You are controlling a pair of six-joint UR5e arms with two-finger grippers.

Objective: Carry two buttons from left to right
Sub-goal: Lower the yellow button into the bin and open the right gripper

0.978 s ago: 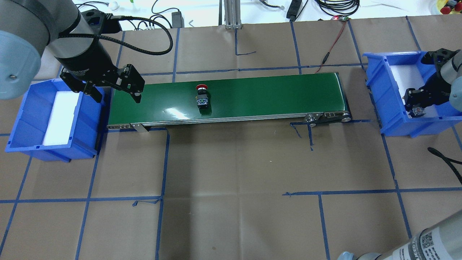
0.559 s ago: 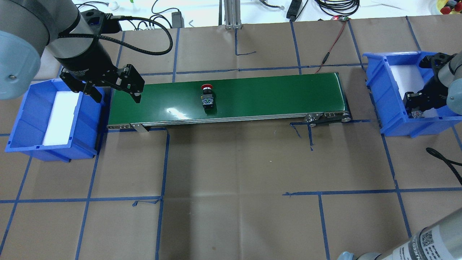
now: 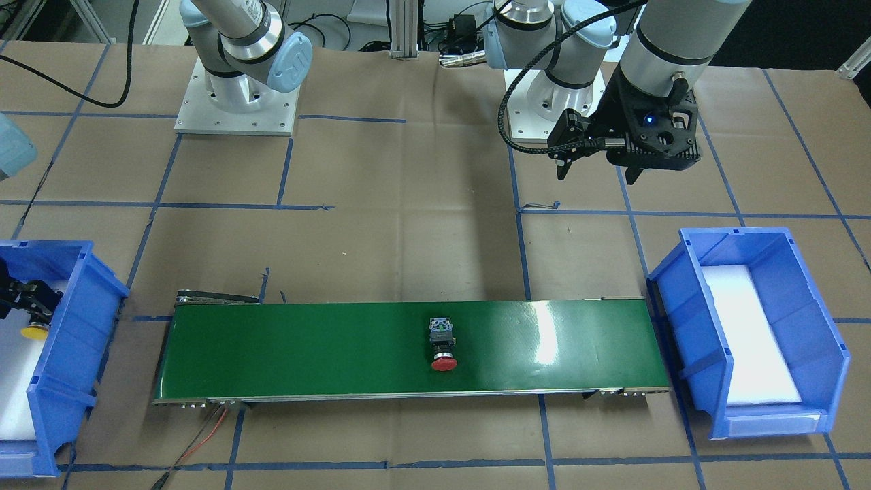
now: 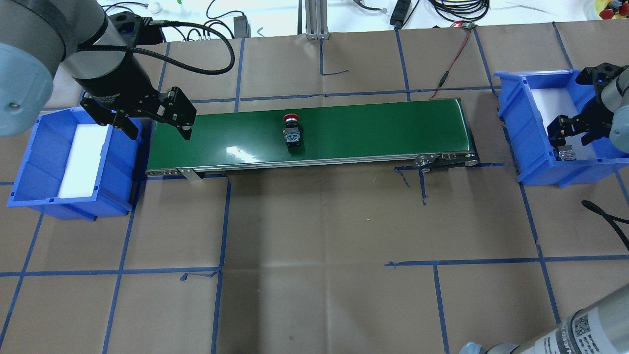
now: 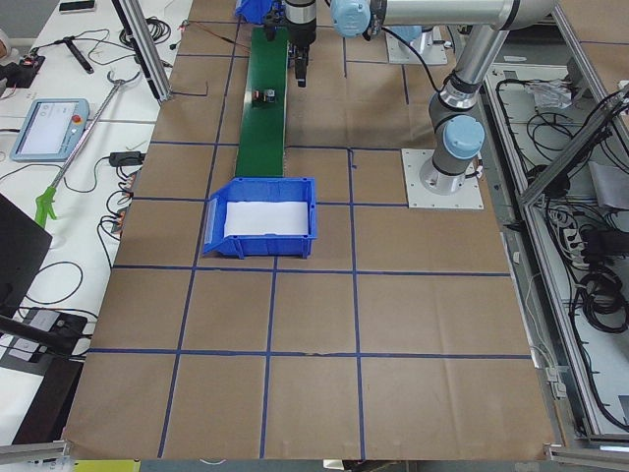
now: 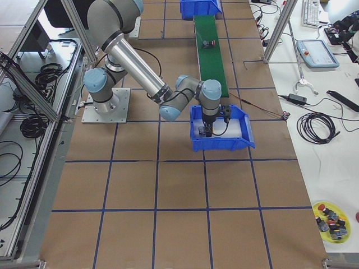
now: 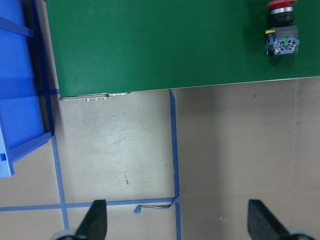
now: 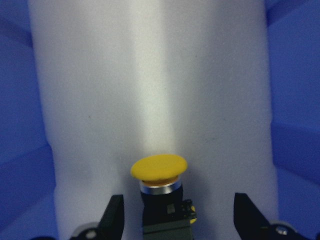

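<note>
The red-capped push button with its black-and-grey blocky body [image 4: 292, 132] lies on its side around the middle of the long green conveyor belt [image 4: 373, 130]. Its cap points toward the far edge, away from the robot, and there's bare green belt running off on either side of it. Over at the belt's left end the left gripper [image 4: 158, 133] hovers, black fingers spread wide, nothing between them. Its wrist camera looks down on the belt's corner and the table's brown paper cover [image 7: 240, 150], crossed by blue tape lines [image 7: 173, 145]. Now the other one: the yellow mushroom-capped push button [image 8: 159, 172] sits on the white foam pad [image 8: 150, 75] in the right-hand blue plastic bin [image 4: 511, 115], toward the bin's near end, blue walls rising on both sides of the pad. The right gripper [image 8: 179, 217] is down inside that bin, a finger on each side of the button with a clear gap both ways, so it's parted and gripping nothing. The left-hand blue plastic bin [image 4: 29, 162] stands just beside the belt's left end. Any writing? A patterned label [image 4: 585, 327] on the right arm's grey tube is too small to read, and so is the print on the left wrist.
</note>
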